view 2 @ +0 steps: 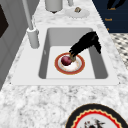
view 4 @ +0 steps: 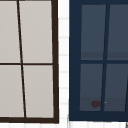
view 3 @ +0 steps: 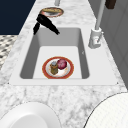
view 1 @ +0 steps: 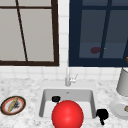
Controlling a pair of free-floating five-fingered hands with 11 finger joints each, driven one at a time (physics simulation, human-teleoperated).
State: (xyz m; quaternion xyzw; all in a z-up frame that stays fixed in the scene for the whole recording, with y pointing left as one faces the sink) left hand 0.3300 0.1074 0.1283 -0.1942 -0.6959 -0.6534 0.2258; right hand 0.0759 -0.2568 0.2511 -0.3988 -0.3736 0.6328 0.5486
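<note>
Red and round, a ball sits closest in the front view, low over the sink. Behind it the left hand shows as a dark blob inside the basin. The right hand is at the sink's front right corner. From here I cannot tell whether either one's fingers are spread or curled.

From the left side, a hand slants down from the front rim with its fingers stretched out and thumb apart. I cannot say which hand it is. In this view its tips only overlap a brown piece on a red-rimmed plate on the sink floor.

From the right side, a hand shows at the far end of the basin, well apart from that plate.

The plate holds two things. The brown piece lies on the side toward the front rim, just beside a dark red ball. The piece looks longer than wide, but I cannot tell whether it stands or lies.

On the left counter a patterned plate holds a pale stick. On the right are a white plate and a grey pot.
</note>
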